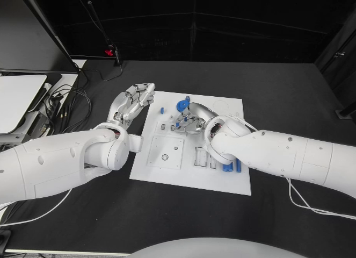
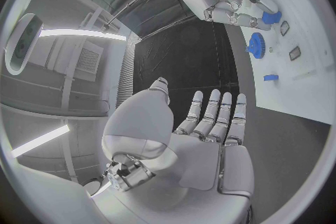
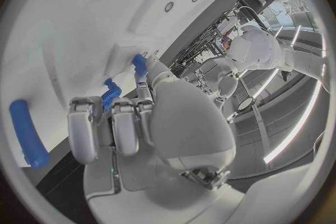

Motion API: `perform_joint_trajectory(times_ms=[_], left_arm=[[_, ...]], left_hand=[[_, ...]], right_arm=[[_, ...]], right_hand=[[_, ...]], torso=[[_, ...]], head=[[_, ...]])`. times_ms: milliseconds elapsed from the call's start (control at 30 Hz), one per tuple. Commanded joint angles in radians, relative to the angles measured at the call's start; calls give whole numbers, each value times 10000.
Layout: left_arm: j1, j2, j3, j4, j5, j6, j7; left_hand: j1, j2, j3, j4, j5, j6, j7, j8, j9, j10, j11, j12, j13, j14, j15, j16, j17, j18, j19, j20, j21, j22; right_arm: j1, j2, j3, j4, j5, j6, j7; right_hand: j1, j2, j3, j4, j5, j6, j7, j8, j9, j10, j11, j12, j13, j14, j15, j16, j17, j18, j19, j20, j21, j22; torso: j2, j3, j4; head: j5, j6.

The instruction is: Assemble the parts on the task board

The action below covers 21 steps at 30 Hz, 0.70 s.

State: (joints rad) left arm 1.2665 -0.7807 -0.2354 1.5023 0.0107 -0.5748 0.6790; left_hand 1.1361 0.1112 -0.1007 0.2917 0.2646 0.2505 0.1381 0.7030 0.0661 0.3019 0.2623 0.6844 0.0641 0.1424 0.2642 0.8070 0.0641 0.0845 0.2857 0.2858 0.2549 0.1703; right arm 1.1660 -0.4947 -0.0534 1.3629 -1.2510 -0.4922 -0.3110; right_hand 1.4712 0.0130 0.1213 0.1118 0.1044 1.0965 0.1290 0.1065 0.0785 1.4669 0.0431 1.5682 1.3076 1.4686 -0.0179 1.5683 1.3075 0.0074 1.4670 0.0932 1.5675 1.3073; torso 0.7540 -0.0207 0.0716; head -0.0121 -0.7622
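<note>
The task board, a white plate, lies in the middle of the black table, and everything here is placed against it.

The left hand hovers just off the board's left edge, near its far corner, over bare table. Its fingers are stretched out straight and lie close side by side, the thumb set a little apart; nothing is in them. In the left wrist view the palm is flat and open toward the board's edge.

The right hand is over the far half of the board, palm down, with its arm crossing the board's right side. Its fingers are curled downward together toward the board surface. In the right wrist view a small blue part shows just past the curled fingertips and a second blue piece beside the thumb side; whether the hand actually pinches either one I cannot tell, since the fingers hide the contact.

A blue gear sits on the board just beyond the right hand, toward the board's far edge. A small blue peg stands on the board near its far left corner, between the two hands. A blue rod lies on the board near its right edge, beside the right forearm; next to it a thicker blue block lies to the right of the row of slots.

A white laptop and black cables lie well left of the board.
</note>
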Motion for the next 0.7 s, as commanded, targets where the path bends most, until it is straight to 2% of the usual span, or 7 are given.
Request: perform_joint_trajectory(times_ms=[33,133,300,400,700], left_arm=[[16,6,10,10,-54,33,2374],[16,-10,10,11,-54,26,2381],[16,-19,10,16,-54,24,2389],[16,-10,10,14,-54,25,2389],[16,11,10,8,-54,37,2379]], left_hand=[[44,18,-60,-1,35,61,1591,0,7,51,1,66,11,75,-12,39,11,95,25,15,44,13],[44,18,-60,-1,35,61,1591,0,7,51,1,66,11,75,-12,39,11,95,25,15,44,13],[44,18,-60,-1,35,61,1591,0,7,51,1,66,11,75,-12,39,11,95,25,15,44,13],[44,18,-60,-1,35,61,1591,0,7,51,1,66,11,75,-12,39,11,95,25,15,44,13],[44,18,-60,-1,35,61,1591,0,7,51,1,66,11,75,-12,39,11,95,25,15,44,13]], right_arm=[[14,10,7,-8,13,90,59],[12,13,7,-30,13,110,47],[9,-3,7,-29,14,185,-5],[2,-3,7,-31,14,240,-17],[-11,-10,7,-25,14,343,-55]], right_hand=[[-107,2,-14,-52,3,133,-129,2,4,1039,74,25,2632,1021,66,25,2633,-74,1038,74,33,2635],[-113,-9,-17,-60,-7,107,-124,-27,-8,1039,78,25,2632,1021,70,25,2633,-74,1038,77,33,2635],[-136,-37,-31,-67,-24,68,-104,-75,-27,1039,88,25,2632,1021,79,25,2633,-74,1038,82,33,2635],[-159,-48,-41,-62,-32,52,-93,-98,-36,1039,96,25,2632,1021,89,25,2633,-74,1038,88,33,2635],[-190,-105,-67,-78,-66,-5,-80,-168,-62,1039,114,25,2632,1021,100,25,2633,-74,1038,101,33,2635]], torso=[[-6,-1,1],[-18,-11,3],[-1,0,0],[-12,-21,-23],[-10,-10,-3]], head=[[-10,-18],[-21,-22],[-14,-8],[-21,-22],[-49,-65]])
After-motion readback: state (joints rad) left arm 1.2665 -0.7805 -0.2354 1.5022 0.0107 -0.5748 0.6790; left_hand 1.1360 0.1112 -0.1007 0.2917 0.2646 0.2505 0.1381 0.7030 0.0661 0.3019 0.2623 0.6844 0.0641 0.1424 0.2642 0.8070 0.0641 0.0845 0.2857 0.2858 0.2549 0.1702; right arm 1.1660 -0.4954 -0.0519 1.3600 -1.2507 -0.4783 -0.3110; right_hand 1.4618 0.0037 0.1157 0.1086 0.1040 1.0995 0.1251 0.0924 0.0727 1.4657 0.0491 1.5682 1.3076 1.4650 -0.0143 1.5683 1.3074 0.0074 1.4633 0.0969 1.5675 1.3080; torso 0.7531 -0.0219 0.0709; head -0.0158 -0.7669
